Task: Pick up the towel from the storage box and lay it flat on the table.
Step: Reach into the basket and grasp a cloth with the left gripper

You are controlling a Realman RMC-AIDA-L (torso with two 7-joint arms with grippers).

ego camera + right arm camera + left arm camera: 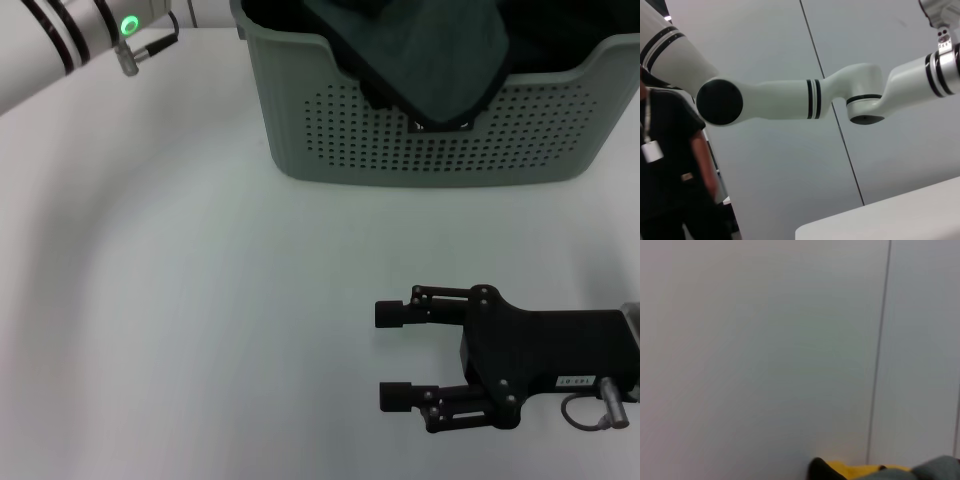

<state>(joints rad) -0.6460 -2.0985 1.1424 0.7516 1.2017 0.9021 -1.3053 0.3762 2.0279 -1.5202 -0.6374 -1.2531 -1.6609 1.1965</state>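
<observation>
Evidently the right pincer (391,355) hovers wide open, holding nothing.

The storage box (430,140) stands on the table (200,320) at about one o'clock. The towel (425,50) lies in it, draped over its near rim. The right gripper (395,355) hovers at five o'clock.

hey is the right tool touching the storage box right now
Apart. The head view shows the right tool open over the table, with a wide strip of bare white tabletop between its fingertips and the storage box.
</observation>
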